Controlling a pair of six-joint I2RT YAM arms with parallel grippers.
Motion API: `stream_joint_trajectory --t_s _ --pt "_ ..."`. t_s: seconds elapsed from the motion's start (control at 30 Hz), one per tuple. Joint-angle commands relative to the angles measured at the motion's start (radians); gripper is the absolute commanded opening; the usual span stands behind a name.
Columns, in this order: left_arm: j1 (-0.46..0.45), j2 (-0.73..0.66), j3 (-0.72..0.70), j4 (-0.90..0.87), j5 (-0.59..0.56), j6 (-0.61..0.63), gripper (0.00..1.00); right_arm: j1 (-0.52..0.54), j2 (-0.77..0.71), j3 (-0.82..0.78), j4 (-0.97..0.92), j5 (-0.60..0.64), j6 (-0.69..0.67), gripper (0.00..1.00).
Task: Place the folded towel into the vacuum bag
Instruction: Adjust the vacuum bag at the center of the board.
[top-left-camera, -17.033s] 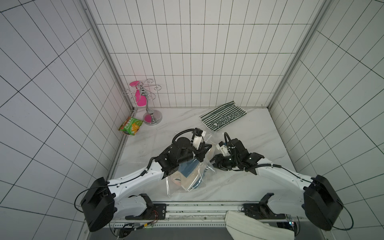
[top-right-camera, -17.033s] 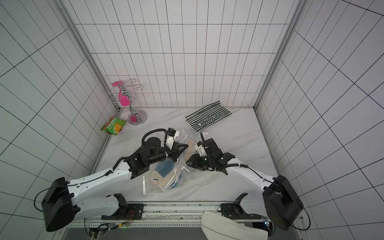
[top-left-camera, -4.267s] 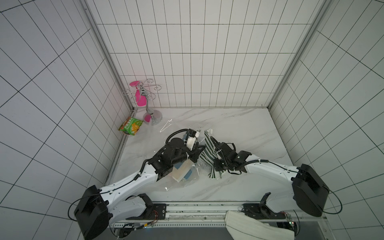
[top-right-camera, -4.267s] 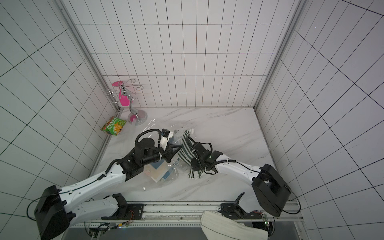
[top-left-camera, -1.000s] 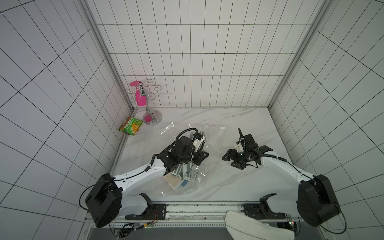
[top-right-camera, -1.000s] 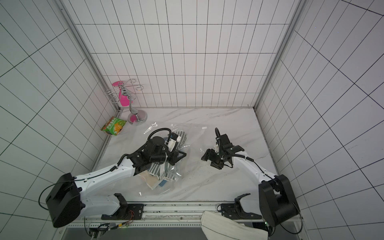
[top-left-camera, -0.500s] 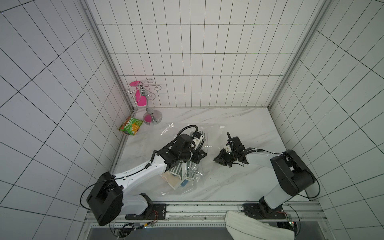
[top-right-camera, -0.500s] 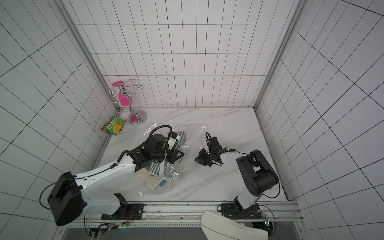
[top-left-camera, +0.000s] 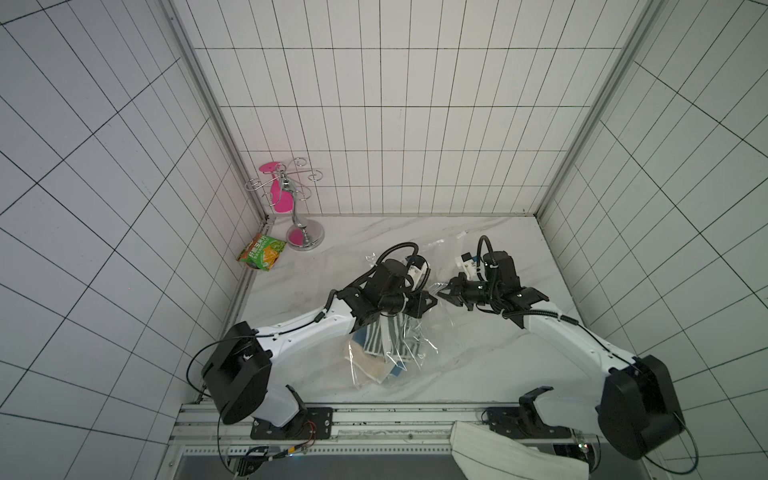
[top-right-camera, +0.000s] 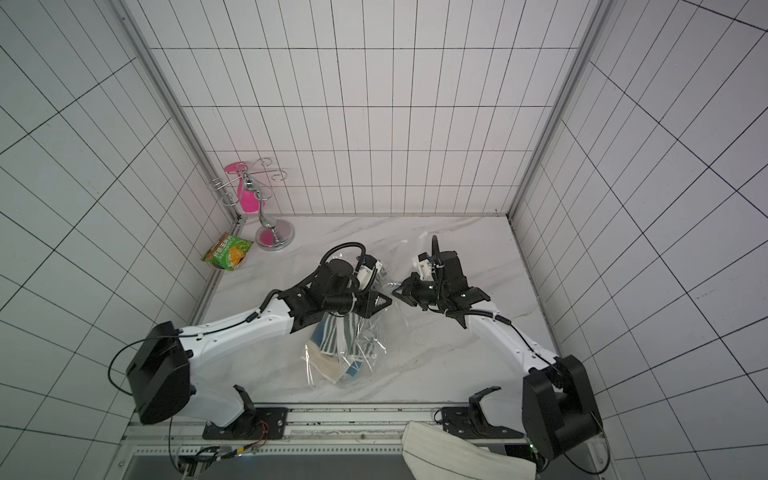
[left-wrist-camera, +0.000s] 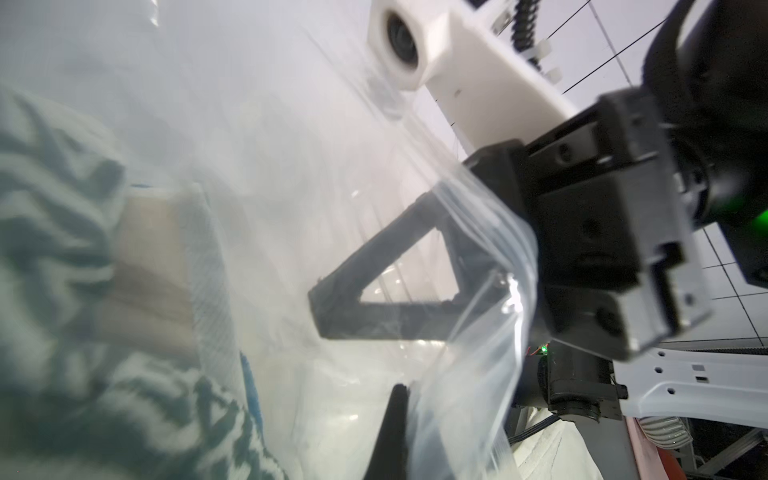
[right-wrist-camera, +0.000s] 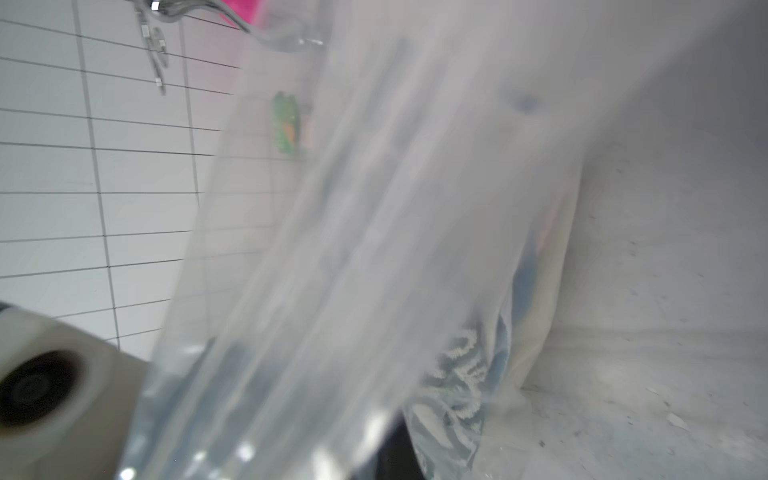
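Both top views look steeply down from high above the front rail (top-left-camera: 374, 424), sharing the whole tabletop (top-left-camera: 490, 365); each wrist view looks from close against the vacuum bag (left-wrist-camera: 465, 374), facing the opposite one across it.

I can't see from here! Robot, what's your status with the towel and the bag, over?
Left gripper shut on vacuum bag. Right gripper shut on it too. Striped towel inside bag. Snack packet well aside.

Crinkled vacuum bag (right-wrist-camera: 374, 249) film is blurring the right wrist view; the left arm (top-left-camera: 316, 328) is hiding the far end of the folded towel (top-left-camera: 388, 337).
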Motion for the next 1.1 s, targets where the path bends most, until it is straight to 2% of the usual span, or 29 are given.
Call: stream_joint_trajectory --t_s 0.0,0.1,0.23,0.37,0.47,0.53,0.63,0.77,0.93,1.07 --pt "0.004 0.048 -0.013 0.031 0.042 -0.039 0.06 -0.054 -0.011 -0.069 0.038 -0.061 -0.017 0.06" --pt "0.002 0.066 -0.005 0.032 0.069 -0.04 0.09 -0.119 -0.031 -0.085 0.05 -0.12 -0.012 0.19" --pt "0.001 0.055 -0.007 0.028 0.088 -0.04 0.14 -0.222 -0.101 -0.18 0.13 -0.204 0.039 0.5" --pt "-0.015 0.034 -0.019 0.029 0.104 -0.042 0.25 -0.317 -0.178 -0.276 0.204 -0.267 0.08 0.81" --pt "-0.034 0.03 -0.026 0.03 0.121 -0.05 0.37 -0.341 -0.217 -0.326 0.269 -0.271 0.114 0.99" --pt "-0.046 0.026 -0.031 0.036 0.151 -0.058 0.48 -0.347 -0.209 -0.348 0.323 -0.277 0.126 0.98" --pt "-0.063 0.0 -0.026 0.029 0.176 -0.062 0.59 -0.363 -0.187 -0.387 0.482 -0.304 0.193 0.99" --pt "-0.068 -0.074 -0.012 0.019 0.184 -0.066 0.71 -0.365 -0.173 -0.372 0.514 -0.325 0.2 0.99" --pt "-0.057 -0.115 0.001 -0.027 0.11 -0.045 0.72 -0.381 -0.217 -0.353 0.542 -0.36 0.237 0.99" --pt "0.029 -0.149 -0.051 0.027 0.094 -0.118 0.64 -0.382 -0.241 -0.327 0.492 -0.372 0.222 0.99"
